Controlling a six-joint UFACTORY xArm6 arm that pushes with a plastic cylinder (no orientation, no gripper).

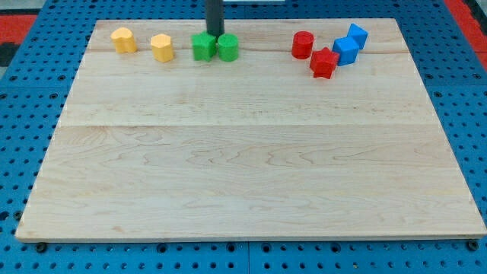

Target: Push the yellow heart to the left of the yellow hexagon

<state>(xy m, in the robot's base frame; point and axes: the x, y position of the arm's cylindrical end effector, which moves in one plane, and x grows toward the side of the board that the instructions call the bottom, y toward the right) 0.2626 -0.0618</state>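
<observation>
The yellow heart (pixel 124 39) lies near the top left of the wooden board (pixel 251 167). The yellow hexagon (pixel 161 47) lies just to its right, with a small gap between them. My tip (pixel 215 34) stands at the view's top, right behind the green blocks and well to the right of both yellow blocks. It touches neither yellow block.
A green star-like block (pixel 203 47) and a green round block (pixel 227 47) sit side by side below my tip. At the top right are a red cylinder (pixel 302 45), a red star (pixel 323 62) and two blue blocks (pixel 345 51) (pixel 357 35).
</observation>
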